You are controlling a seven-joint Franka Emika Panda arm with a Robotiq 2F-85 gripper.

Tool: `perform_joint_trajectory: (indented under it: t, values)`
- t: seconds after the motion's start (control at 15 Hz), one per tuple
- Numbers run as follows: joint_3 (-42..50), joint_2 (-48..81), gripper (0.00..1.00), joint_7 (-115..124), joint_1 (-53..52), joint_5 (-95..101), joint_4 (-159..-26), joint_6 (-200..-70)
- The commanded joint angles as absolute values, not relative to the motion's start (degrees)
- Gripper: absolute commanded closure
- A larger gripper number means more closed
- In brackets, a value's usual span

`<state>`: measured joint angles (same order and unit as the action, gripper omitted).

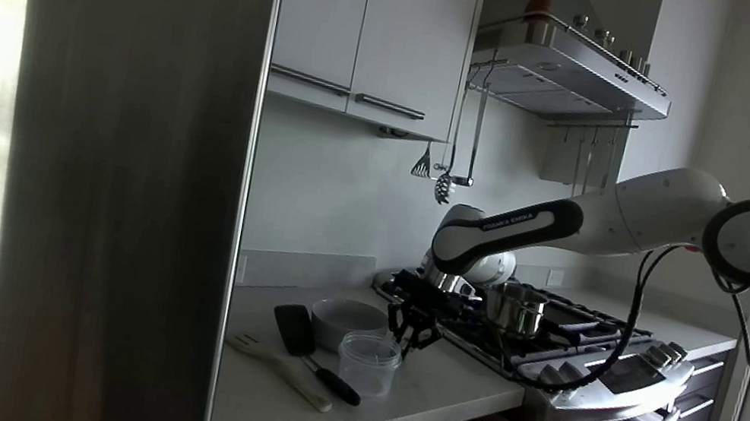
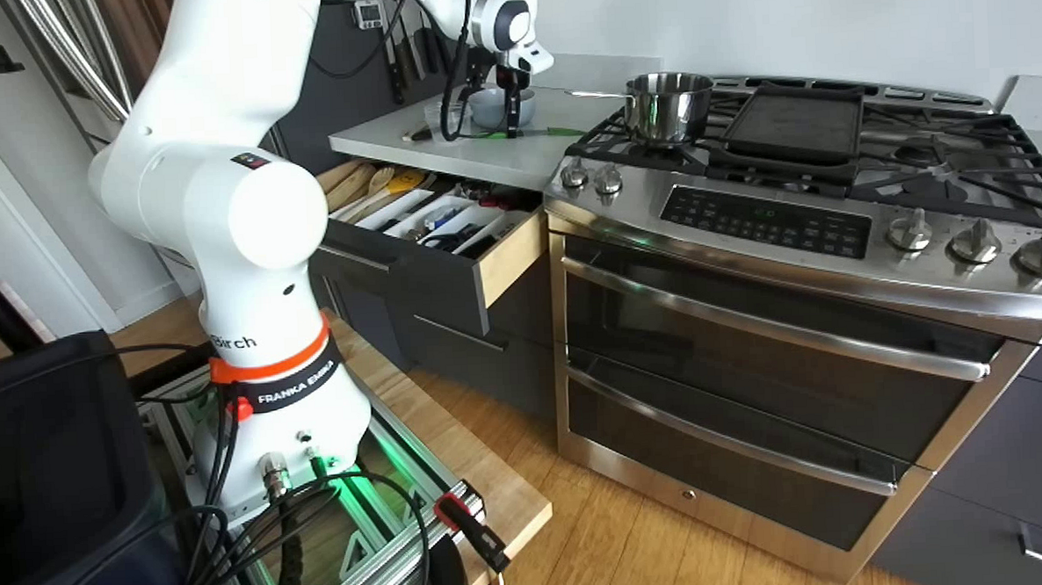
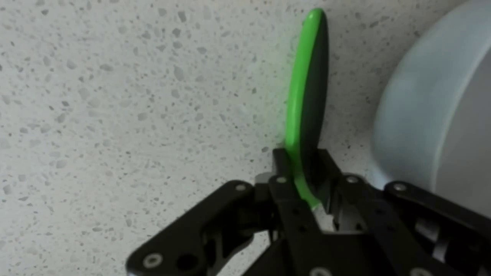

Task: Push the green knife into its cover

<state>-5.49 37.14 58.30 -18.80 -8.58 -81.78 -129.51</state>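
Two fingers [image 3: 281,165] of your gripper [image 3: 303,165] pinch the green knife [image 3: 308,88] by its handle [image 3: 297,82], on or just above the counter [image 3: 153,115] beside the bowl [image 3: 414,115]; probably it is light, stiff, maybe slippery, so hold firmly there.

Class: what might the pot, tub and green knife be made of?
The pot looks like polished metal, probably steel, from its reflections. The tub, translucent and smooth, is likely plastic. What shows of the green knife, bright and softly glossy, is perhaps plastic.
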Motion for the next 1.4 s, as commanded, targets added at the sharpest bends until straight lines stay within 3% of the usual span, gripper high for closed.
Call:
perform_joint_trajectory:
  t: [0.0,1.33]
  values:
    - [-4.9,40.1,0.95,60.3,-19.6,-8.3,-79.4,-130.2]
    - [-2.3,49.4,0.95,73.0,-19.6,-7.6,-64.4,-129.5]
